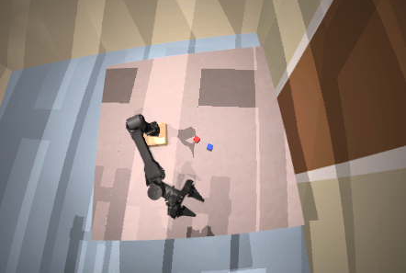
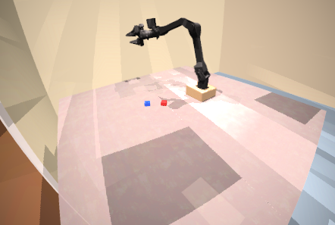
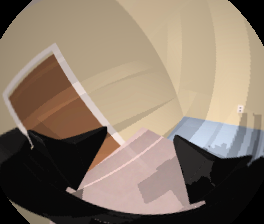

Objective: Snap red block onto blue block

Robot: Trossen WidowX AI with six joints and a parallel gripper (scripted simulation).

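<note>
You've nothing joined yet | your jaws (image 1: pixel 199 208) (image 2: pixel 128 39): spread, empty | red block (image 1: pixel 197 139) (image 2: pixel 164 103): on surface (image 1: pixel 234 152) (image 2: pixel 83 132) (image 3: pixel 118 187), near blue block (image 1: pixel 209 147) (image 2: pixel 147 103) | left for you: pick, press, release

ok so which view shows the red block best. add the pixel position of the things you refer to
The top view: the red block (image 1: pixel 197 139) (image 2: pixel 164 103) sits there unobstructed, its gap from the blue block (image 1: pixel 209 147) (image 2: pixel 147 103) plain. The exterior view also shows both, side by side; the wrist view doesn't show the red block.

We see bright light with hard-edged shadows across the pink tabletop (image 1: pixel 230 129) (image 2: pixel 159 193) (image 3: pixel 118 195), glare near the wooden base (image 1: pixel 161 141) (image 2: pixel 195 93), and fisheye curvature in the wrist view.
</note>
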